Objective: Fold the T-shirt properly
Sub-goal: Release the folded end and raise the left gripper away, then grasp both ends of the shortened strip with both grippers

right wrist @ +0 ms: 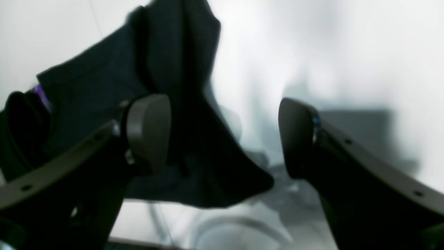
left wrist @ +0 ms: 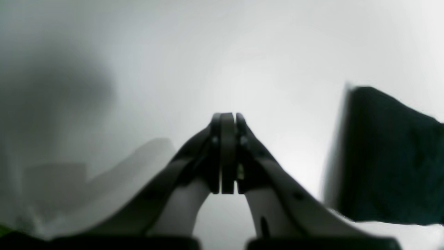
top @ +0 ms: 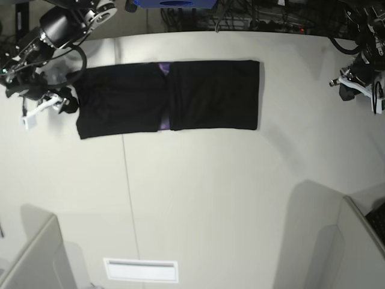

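While the T-shirt (top: 168,96) lies as a long black band across the table (top: 198,205), we should pinch its end hem squarely: our right gripper (right wrist: 223,135) stands spread beside it, and our left gripper (left wrist: 227,119), pressed together, holds nothing.

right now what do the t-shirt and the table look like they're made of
The T-shirt looks like soft matte knit cloth, probably cotton: black, no shine, lying limp with draped folds in the right wrist view, a purple strip of print at one fold. The table looks like a smooth hard board, perhaps laminate: pale grey, an even low sheen, one thin straight seam running across it. Neither can be told for certain by look alone.
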{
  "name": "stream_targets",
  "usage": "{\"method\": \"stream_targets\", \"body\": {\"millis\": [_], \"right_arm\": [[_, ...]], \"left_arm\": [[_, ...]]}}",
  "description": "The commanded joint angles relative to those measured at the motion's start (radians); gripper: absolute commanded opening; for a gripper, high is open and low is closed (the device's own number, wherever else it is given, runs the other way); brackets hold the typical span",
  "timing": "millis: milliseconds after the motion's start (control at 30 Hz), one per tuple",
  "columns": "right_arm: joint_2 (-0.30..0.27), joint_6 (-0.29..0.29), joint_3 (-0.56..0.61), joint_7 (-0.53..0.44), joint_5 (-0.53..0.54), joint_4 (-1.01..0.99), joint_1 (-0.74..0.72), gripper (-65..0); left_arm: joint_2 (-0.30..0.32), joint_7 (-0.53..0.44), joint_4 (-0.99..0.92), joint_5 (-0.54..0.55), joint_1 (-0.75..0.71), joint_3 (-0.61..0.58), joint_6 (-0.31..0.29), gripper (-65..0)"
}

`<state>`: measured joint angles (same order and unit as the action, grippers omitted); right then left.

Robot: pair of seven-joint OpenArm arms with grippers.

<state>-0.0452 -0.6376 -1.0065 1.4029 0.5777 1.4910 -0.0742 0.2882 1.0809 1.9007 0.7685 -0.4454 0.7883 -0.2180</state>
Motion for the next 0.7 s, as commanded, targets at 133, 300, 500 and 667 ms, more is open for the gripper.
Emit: {"method": "stream_targets", "body": {"millis": [133, 300, 500, 667], "right_arm": [[-0.052, 0.002, 0.001, -0.007, 0.193, -0.105, 0.009, -19.1], [-0.095, 0.002, 0.001, -0.007, 0.219, -0.221, 0.011, -19.1], [-0.095, -0.003, 0.062, -0.007, 0.29, -0.188, 0.078, -19.1], [-0.098, 0.003, 0.147, -0.007, 0.367, -0.189, 0.119, -19.1]], "left_arm": [[-0.014, -0.156, -0.045, -0.188, -0.006, -0.062, -0.08, -65.0], [-0.059, -0.268, -0.146, -0.315, -0.006, -0.154, -0.148, -65.0], [-0.088, -0.328, -0.178, -0.332, -0.005, -0.237, -0.148, -65.0], [-0.093, -0.342, -0.183, -0.332, 0.004, -0.323, -0.146, -65.0]]}}
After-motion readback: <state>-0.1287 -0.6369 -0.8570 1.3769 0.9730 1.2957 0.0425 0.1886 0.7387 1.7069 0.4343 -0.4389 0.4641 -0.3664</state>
